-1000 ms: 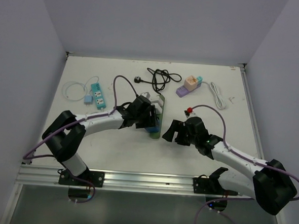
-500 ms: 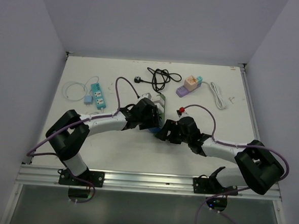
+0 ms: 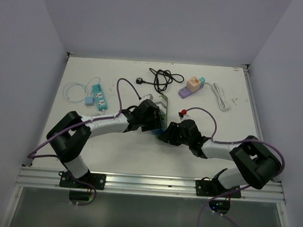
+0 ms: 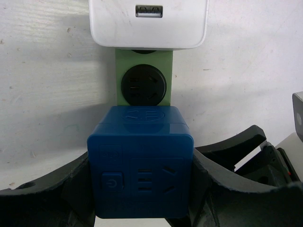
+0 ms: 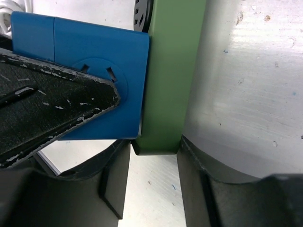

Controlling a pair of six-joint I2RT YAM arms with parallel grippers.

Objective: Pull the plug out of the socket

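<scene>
A green socket strip point(image 4: 144, 80) lies on the white table with a blue cube plug point(image 4: 140, 163) seated in it and a white charger point(image 4: 148, 23) further along. My left gripper point(image 4: 140, 170) is shut on the blue plug, one finger on each side face. In the right wrist view the strip's near end point(image 5: 165, 94) sits between my right gripper's point(image 5: 152, 161) fingers point(image 5: 116, 182), which touch it on both sides; the blue plug point(image 5: 94, 52) juts out to the left. From above, both grippers meet at the strip point(image 3: 165, 105) in mid-table.
A teal power strip point(image 3: 97, 96) with a white cable point(image 3: 73, 92) lies at the left. A black cable with a plug point(image 3: 158, 80) is at the back. A purple socket with an orange adapter point(image 3: 191, 86) and a white cord point(image 3: 220, 97) sit back right.
My right arm has swung left up to the strip and its jaws have closed from wide apart onto the strip's end. The left gripper has kept its hold on the blue plug.
</scene>
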